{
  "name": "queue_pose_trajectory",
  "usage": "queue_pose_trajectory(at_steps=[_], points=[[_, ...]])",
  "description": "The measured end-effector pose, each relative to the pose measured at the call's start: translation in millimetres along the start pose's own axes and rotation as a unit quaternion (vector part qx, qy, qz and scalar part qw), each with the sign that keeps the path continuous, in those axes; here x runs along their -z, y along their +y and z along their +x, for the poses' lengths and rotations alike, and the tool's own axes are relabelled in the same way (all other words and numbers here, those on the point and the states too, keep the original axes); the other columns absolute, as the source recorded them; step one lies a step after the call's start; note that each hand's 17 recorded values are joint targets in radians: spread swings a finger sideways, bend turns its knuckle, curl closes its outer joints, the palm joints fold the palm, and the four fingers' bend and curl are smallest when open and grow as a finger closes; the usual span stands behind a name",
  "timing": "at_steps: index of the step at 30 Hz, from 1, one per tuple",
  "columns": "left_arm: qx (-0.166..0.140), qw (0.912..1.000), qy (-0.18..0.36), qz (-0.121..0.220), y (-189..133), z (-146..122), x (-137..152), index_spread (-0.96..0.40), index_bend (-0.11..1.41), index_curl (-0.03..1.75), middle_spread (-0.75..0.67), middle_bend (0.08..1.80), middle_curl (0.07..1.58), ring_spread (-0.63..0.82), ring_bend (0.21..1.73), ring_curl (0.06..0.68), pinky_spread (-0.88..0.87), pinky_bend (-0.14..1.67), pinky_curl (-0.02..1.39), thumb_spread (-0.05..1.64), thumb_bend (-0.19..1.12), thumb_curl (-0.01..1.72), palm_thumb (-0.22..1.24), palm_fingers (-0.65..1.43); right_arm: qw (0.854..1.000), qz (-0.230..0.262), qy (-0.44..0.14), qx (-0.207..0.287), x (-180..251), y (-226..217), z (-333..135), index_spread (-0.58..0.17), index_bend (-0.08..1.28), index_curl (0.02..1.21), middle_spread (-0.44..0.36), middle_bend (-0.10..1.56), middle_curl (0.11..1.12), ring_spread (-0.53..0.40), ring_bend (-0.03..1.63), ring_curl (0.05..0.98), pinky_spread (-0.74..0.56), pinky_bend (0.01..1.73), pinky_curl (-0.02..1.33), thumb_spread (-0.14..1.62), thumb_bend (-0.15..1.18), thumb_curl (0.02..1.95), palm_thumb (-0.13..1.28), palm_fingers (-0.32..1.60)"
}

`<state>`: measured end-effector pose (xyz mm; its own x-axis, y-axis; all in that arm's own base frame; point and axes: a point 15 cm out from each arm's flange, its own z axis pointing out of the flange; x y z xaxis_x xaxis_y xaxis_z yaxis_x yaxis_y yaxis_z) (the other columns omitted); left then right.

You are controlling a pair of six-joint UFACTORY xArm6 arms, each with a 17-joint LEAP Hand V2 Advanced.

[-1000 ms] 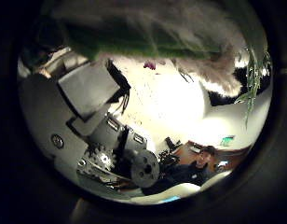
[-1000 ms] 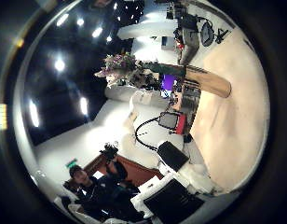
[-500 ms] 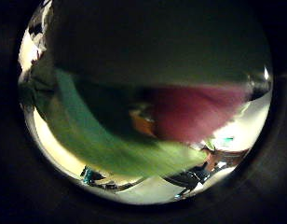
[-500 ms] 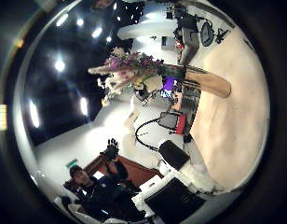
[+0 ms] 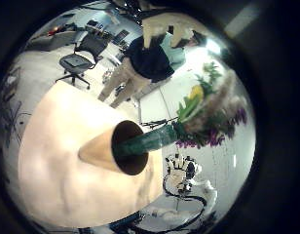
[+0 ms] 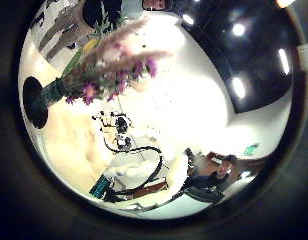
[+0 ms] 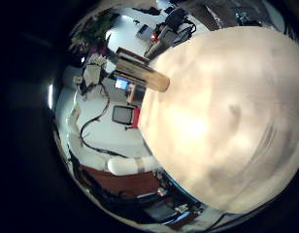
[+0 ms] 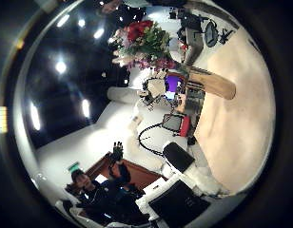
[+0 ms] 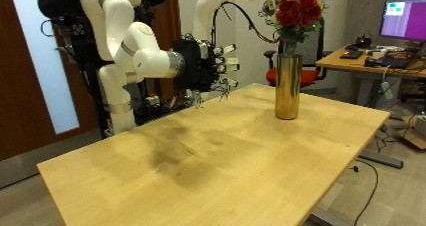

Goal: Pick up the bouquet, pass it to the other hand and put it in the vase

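Since half a second ago the bouquet (image 9: 297, 8) has gone from filling my left thumb side palm view, stems and a red bloom right against the palm, to sitting well clear of it. The right thumb side palm view, itself unshifted, shows the flowers swung from standing upright above the vase mouth to leaning a little to one side over it. From the outside view, the bouquet now stands in the tall gold vase (image 9: 286, 84). Its stems are down inside the mouth and its red blooms are on top, with the long axis close to vertical and the heads pointing up. The vase stands upright on the wooden table (image 9: 200, 156), near the far edge. My left arm (image 9: 217, 8) reaches in high beside the flowers. My left hand does not show in the outside view and no fingers appear in its own palm views, so I cannot tell whether it is apart or closed. The left little finger side palm view looks down at the dark vase mouth with green stems (image 5: 155, 139) entering it. My right hand (image 9: 203, 66) hangs above the table, well apart from the vase. Its fingers are spread and relaxed, holding nothing and touching nothing.
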<state>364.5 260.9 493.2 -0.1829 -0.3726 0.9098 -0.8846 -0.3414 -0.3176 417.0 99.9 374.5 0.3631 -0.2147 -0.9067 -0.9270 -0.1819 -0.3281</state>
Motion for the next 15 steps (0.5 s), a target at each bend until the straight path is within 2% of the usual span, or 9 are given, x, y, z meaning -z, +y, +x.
queue_pose_trajectory(at_steps=[7, 15], points=[[0.008, 0.9998, 0.011, 0.012, 33.7, 5.8, 1.1, 0.23, 0.12, 0.17, 0.62, 0.15, 0.15, 0.69, 0.40, 0.179, 0.65, 0.24, 0.28, 0.70, -0.04, 0.34, 0.18, -0.17, 1.000, -0.001, -0.007, 0.005, -5.1, -3.9, 3.9, -0.370, 0.16, 0.25, 0.097, 0.18, 0.27, 0.183, 0.44, 0.262, 0.41, 0.58, 0.30, 0.98, -0.03, 0.37, 0.65, -0.02], [0.007, 0.9999, 0.010, 0.012, 53.7, 12.5, 8.8, 0.22, 0.13, 0.15, 0.61, 0.15, 0.12, 0.69, 0.38, 0.186, 0.64, 0.22, 0.29, 0.70, -0.04, 0.34, 0.18, -0.16, 1.000, 0.002, -0.013, -0.004, -5.1, -2.2, 12.4, -0.370, 0.16, 0.25, 0.094, 0.18, 0.27, 0.179, 0.43, 0.261, 0.41, 0.58, 0.30, 0.98, -0.03, 0.37, 0.66, -0.02]])
